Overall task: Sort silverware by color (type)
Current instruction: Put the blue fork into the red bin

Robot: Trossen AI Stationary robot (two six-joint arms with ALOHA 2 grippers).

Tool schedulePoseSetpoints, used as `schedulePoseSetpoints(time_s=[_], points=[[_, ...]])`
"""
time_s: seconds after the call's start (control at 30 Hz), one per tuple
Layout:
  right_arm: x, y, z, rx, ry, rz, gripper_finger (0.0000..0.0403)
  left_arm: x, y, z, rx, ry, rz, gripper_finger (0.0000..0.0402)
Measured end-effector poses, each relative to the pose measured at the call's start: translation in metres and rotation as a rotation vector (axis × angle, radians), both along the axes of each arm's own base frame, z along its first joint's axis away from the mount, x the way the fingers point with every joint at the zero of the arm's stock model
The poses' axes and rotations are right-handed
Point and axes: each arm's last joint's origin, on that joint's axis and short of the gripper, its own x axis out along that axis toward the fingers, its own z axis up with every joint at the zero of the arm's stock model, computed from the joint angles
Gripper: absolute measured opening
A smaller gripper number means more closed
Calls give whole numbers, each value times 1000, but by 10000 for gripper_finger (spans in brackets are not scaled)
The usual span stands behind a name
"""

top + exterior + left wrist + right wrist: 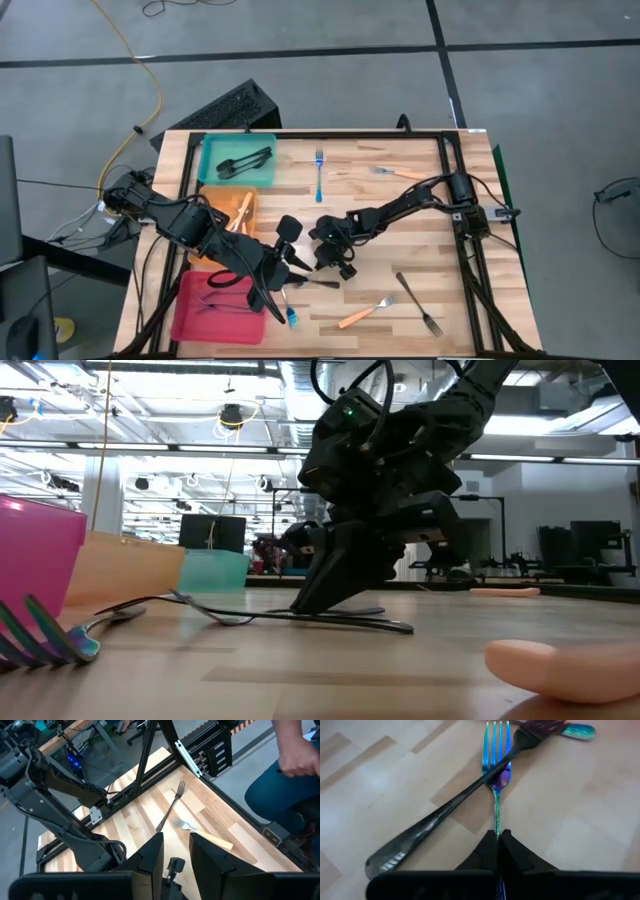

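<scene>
A pick is in hand at the middle of the wooden table (420, 250). The right gripper (498, 840) is lowered to the board with its fingers pinched together on the thin stem of a blue iridescent fork (496, 765), whose tines point away from the wrist. A dark grey fork (445, 815) lies slantwise across that blue fork, just behind its tines, so the gripped piece is pinned beneath it. In the low view the closed fingers are seen meeting the tabletop at the slim handles.

The left gripper (176, 851) is held just beside the pink tray (200, 322); its fingers are parted by a narrow gap and nothing is seen between them.

Two dark pieces are already laid in the teal tray (260, 172), the orange tray (212, 195) lies below it, and several forks are left scattered: a blue-handled fork (319, 178) near the teal tray, an orange-handled fork (366, 312) and a dark fork (418, 304) toward the near edge.

Next, a slow lift is probably called for, so that the blue fork is drawn out from under the dark one without dragging it, followed by a carry to the tray chosen for blue pieces; which tray that is cannot be told.
</scene>
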Motion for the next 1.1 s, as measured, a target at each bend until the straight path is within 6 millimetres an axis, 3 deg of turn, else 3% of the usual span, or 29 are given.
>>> schedulePoseSetpoints(time_s=[0.3,0.77,1.1], points=[[-7,-10,6,-90,74,-71,25,-1,1,-1,-8,18,12,79],[-34,-30,69,-380,114,-311,23,-2,3,-3,34,22,83,79],[-55,-29,81,-626,223,-481,22,-2,6,-4,66,23,145,79]])
